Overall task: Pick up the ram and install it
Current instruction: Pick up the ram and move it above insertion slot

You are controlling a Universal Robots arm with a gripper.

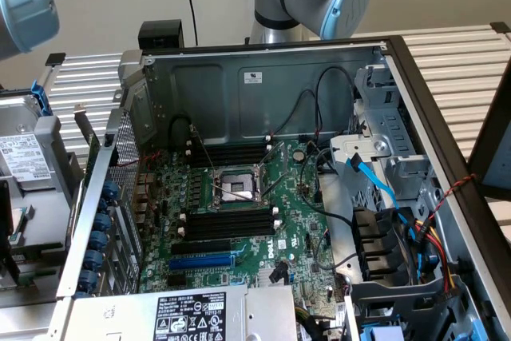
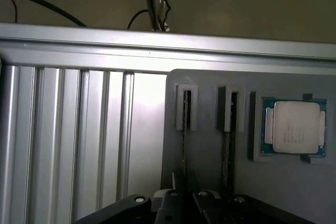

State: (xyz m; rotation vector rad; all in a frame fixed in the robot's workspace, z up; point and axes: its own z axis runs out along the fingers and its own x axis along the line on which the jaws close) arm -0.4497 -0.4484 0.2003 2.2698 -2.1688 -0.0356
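The ram (image 2: 184, 145) stands on edge in the left slot of a grey holder plate (image 2: 205, 156), showing as a thin dark strip. My gripper (image 2: 185, 196) sits over the strip's near end, its black fingers (image 2: 170, 200) pressed in on either side of it. A second stick (image 2: 229, 140) stands in the neighbouring slot. In the exterior view the open computer case holds the motherboard (image 1: 239, 197) with long black memory slots (image 1: 227, 221) beside the processor socket (image 1: 238, 185).
A processor chip (image 2: 294, 127) lies in a recess of the holder plate beside the sticks. A ribbed aluminium table (image 2: 68, 140) and its rail (image 2: 157, 45) border the plate. Inside the case are a blue slot (image 1: 204, 262), loose cables (image 1: 399, 213), a drive cage (image 1: 383, 117) and the power supply (image 1: 192, 313).
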